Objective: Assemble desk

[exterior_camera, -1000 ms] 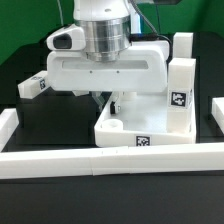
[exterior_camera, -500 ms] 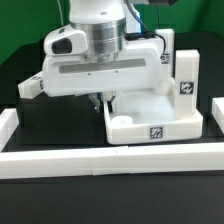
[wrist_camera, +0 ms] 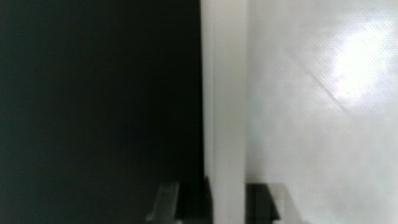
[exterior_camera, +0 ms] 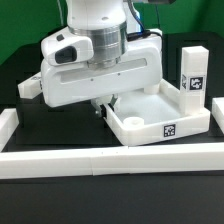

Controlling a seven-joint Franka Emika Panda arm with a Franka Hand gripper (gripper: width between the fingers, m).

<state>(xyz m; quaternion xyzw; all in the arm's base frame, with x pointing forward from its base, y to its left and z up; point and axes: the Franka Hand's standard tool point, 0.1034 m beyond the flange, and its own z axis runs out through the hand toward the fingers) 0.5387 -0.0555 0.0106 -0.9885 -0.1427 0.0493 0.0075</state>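
The white tray-like desk top lies on the black table with its raised rim up and a tag on its front wall. A tagged white leg stands upright at its front right corner. My gripper reaches down at the top's left wall, its fingertips showing below the hand. In the wrist view the gripper is shut on the top's thin rim, with one dark finger on each side. The tray's inner floor lies beside the rim.
White border rails run along the front, the exterior view's left and its right. A small white tagged block lies at the left behind the arm.
The desk top has turned and slid toward the exterior view's right with my gripper holding its rim. The upright leg moved right with it.
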